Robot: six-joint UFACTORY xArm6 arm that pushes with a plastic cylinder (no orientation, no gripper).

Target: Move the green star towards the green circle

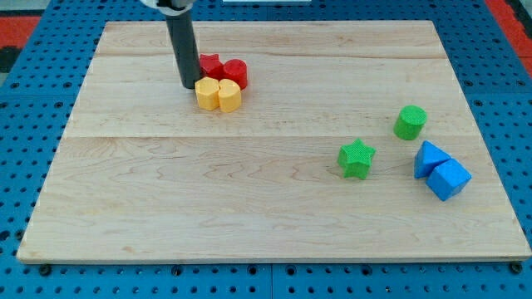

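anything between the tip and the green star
Yes. In the camera view the yellow blocks, then bare board, lie between my tip and the green star.

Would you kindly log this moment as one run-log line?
my tip: beside yellow blocks, view's upper left | green star: untouched, lower left of green circle, apart | push: not begun

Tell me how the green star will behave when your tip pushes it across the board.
The green star looks squat and flat-bottomed, so it should slide rather than roll or tip. Its points may make it spin if my tip strikes off-centre. It looks like rigid plastic, probably light, and the wooden board looks smooth, so it may skid easily.
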